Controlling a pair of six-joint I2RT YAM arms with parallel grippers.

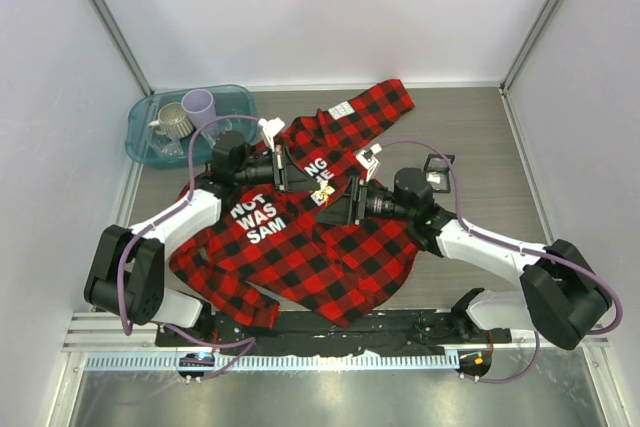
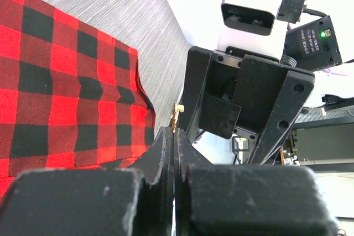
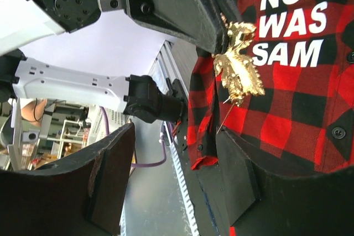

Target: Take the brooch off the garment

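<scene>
Left gripper (image 2: 173,134) up close is clamped tight on the brooch (image 3: 239,59) — holding it well above the garment (image 1: 330,247), mid-surface, away from every edge. Pin looks free, I think. Right gripper (image 3: 176,147) sits spread apart facing it — probably ready to take hold of the brooch.

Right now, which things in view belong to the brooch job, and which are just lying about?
In the job: brooch, pinched by the shut left gripper; plaid garment; right gripper, open.
Lying about: teal tray holding a grey mug and a purple cup; small black box.
</scene>
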